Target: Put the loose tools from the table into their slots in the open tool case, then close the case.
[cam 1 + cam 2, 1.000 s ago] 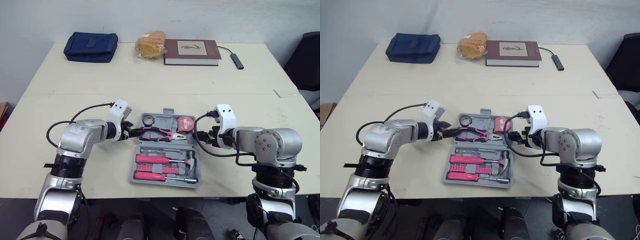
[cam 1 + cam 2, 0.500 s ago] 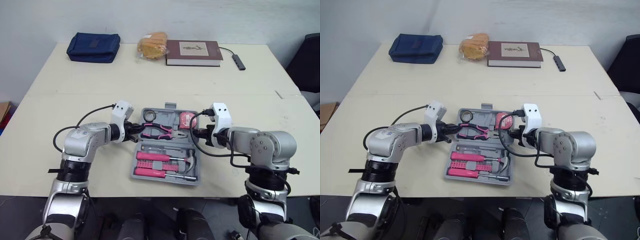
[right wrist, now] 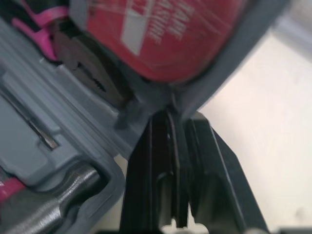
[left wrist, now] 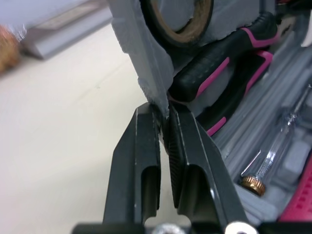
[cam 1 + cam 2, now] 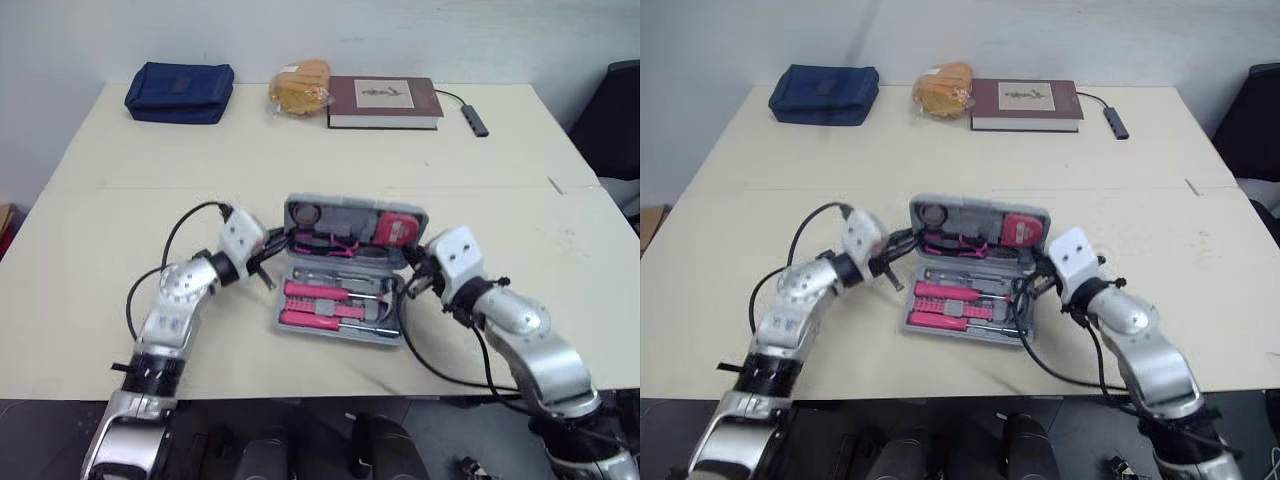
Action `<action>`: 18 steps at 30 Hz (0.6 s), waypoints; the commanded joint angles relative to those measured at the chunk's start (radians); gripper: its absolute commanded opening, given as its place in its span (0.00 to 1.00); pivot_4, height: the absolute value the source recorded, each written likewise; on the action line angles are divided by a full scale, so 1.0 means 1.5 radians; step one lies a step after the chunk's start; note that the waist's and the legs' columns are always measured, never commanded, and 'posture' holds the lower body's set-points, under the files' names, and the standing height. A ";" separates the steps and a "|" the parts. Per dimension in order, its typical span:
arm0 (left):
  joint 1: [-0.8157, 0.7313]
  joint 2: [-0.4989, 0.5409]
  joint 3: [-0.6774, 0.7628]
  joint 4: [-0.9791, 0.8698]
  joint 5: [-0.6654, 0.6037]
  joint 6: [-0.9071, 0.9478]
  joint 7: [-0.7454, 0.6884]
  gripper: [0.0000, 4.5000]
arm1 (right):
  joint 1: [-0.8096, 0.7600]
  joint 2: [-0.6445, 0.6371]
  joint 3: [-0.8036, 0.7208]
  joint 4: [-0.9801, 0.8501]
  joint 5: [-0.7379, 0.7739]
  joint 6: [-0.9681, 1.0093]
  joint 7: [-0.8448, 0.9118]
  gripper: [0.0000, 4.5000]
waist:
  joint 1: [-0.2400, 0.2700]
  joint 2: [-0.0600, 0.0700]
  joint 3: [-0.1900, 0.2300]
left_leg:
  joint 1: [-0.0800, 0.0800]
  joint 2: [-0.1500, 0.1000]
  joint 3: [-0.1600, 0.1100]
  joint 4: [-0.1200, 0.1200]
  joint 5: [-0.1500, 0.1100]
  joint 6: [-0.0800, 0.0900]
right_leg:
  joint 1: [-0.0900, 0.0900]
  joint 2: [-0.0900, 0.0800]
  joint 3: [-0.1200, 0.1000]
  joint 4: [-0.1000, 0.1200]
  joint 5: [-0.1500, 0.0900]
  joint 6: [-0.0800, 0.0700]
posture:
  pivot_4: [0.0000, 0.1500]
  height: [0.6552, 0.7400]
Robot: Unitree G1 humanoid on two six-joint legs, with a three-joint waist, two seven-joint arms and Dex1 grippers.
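Note:
The grey tool case [image 5: 338, 328] lies at the table's front middle with its lid [image 5: 345, 212] tilted up, about half raised. Held in the lid are pink-handled pliers [image 5: 325, 240], a round ring [image 4: 180, 19] and a red tape measure [image 5: 397, 230]. Pink screwdrivers [image 5: 320, 295] and a hammer [image 5: 385, 300] lie in the base. My left gripper [image 4: 163, 109] is shut on the lid's left edge [image 4: 141, 63]. At the other side my right gripper [image 3: 173, 114] is shut on the lid's right edge [image 3: 204, 92].
At the table's far side lie a blue pouch [image 5: 180, 92], a bagged loaf [image 5: 300, 85], a brown book [image 5: 383, 100] and a dark adapter on a cable [image 5: 475, 120]. A black chair [image 5: 615, 110] stands beyond the right edge.
Both grippers have shut on the lid's side edges. The lid has risen from lying flat to about half upright, and both grippers have risen higher over the table.

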 commanded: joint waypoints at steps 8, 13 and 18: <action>0.070 0.076 0.008 0.075 0.010 -0.246 -0.045 0.00 | 0.112 -0.082 0.035 0.134 -0.321 -0.319 -0.159 0.00 | -0.001 0.000 0.000 | 0.007 0.002 0.000 -0.002 0.000 0.000 | 0.006 -0.001 0.000 -0.003 0.000 0.000 | 1.00 1.00; 0.077 0.097 0.026 0.065 0.001 -0.247 -0.053 0.54 | 0.166 -0.098 0.002 0.115 -0.325 -0.369 -0.161 0.27 | 0.005 0.000 0.000 | 0.008 0.002 0.000 -0.002 0.000 0.000 | 0.007 -0.003 0.002 -0.003 0.000 0.000 | 1.00 1.00; 0.123 0.196 0.081 0.077 -0.104 -0.127 -0.168 0.83 | 0.293 -0.139 -0.104 0.021 -0.230 -0.398 -0.091 0.57 | 0.003 0.000 0.000 | 0.006 0.002 -0.002 -0.002 -0.001 0.000 | 0.007 -0.003 0.002 -0.003 0.000 -0.001 | 1.00 1.00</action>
